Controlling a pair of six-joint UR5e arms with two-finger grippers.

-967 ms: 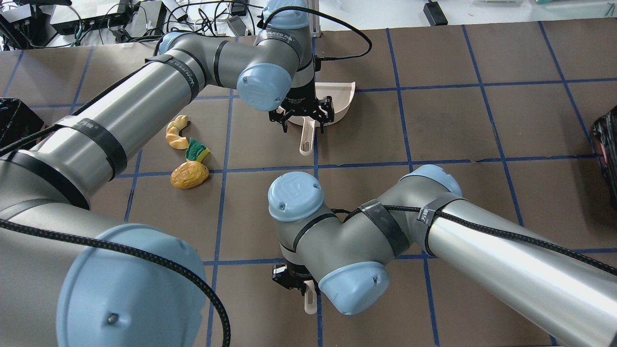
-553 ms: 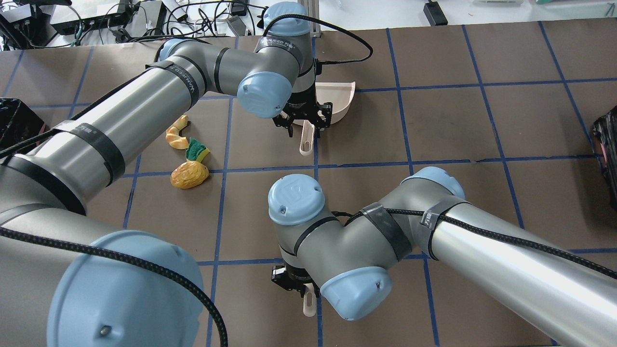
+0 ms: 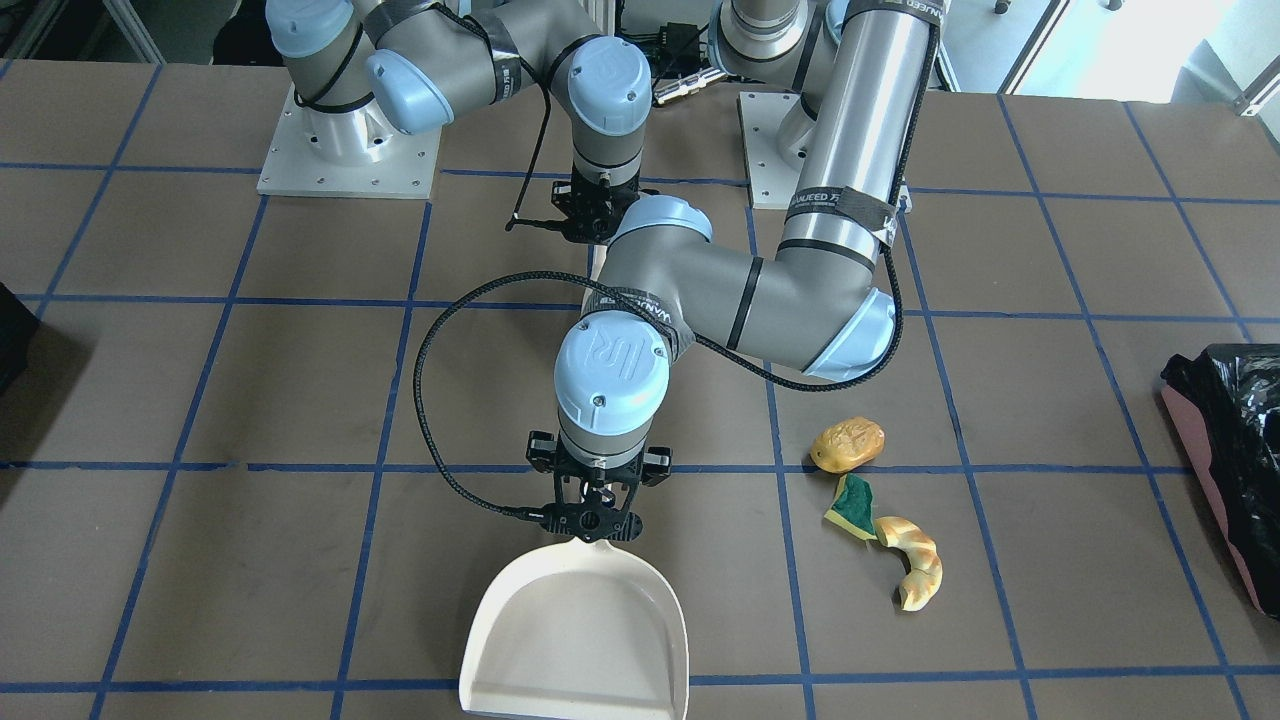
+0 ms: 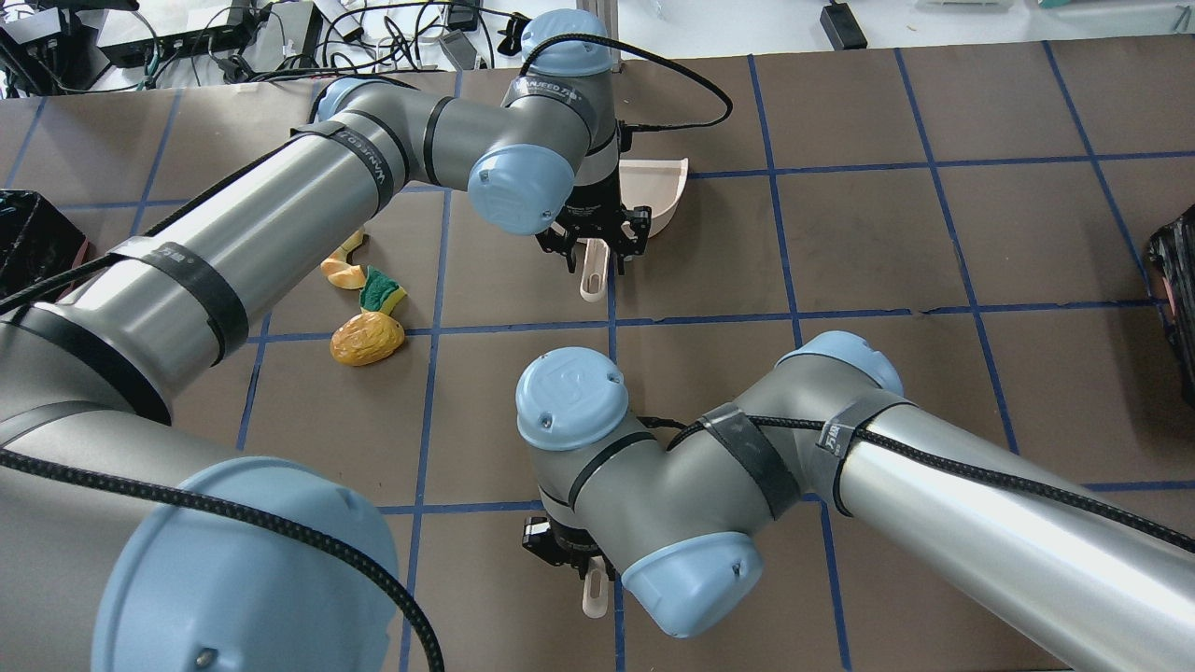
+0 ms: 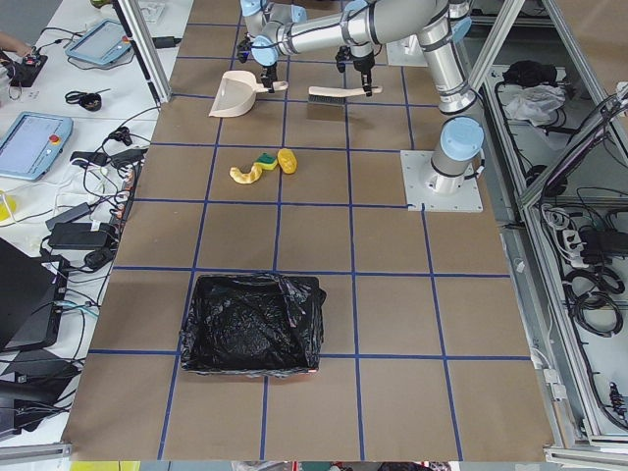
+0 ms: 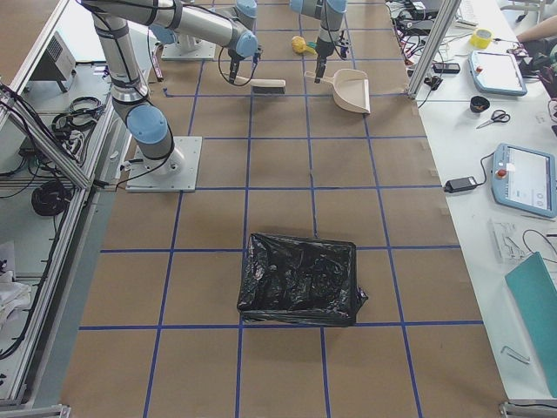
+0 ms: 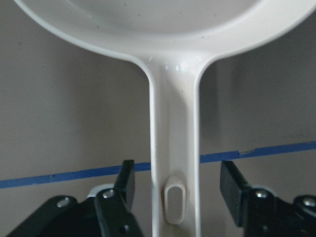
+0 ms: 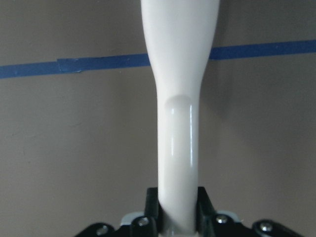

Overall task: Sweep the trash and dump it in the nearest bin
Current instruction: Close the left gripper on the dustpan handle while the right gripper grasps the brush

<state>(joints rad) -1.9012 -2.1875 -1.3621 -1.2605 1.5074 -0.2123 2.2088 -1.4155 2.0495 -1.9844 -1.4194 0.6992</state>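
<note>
The trash lies together left of the middle: a golden-brown lump (image 4: 367,340), a green-and-yellow sponge scrap (image 4: 383,292) and a curved croissant piece (image 4: 343,271). Farther back lies a cream dustpan (image 4: 658,191), and its handle (image 7: 173,148) runs between the fingers of my left gripper (image 4: 596,245). That gripper is open, with a gap on each side of the handle. Near the table's front edge my right gripper (image 4: 569,551) is shut on the white brush handle (image 8: 180,98). The bin (image 4: 33,238), pink-sided with a black bag, stands at the left edge.
A second black-bagged container (image 4: 1176,289) sits at the far right edge. In the front-facing view the trash (image 3: 847,444) lies between the dustpan (image 3: 580,640) and the bin (image 3: 1225,440). Cables and electronics (image 4: 187,37) crowd the area beyond the table's far edge.
My left gripper still straddles the dustpan handle. The right arm has shifted the brush handle slightly. The trash has not moved.
</note>
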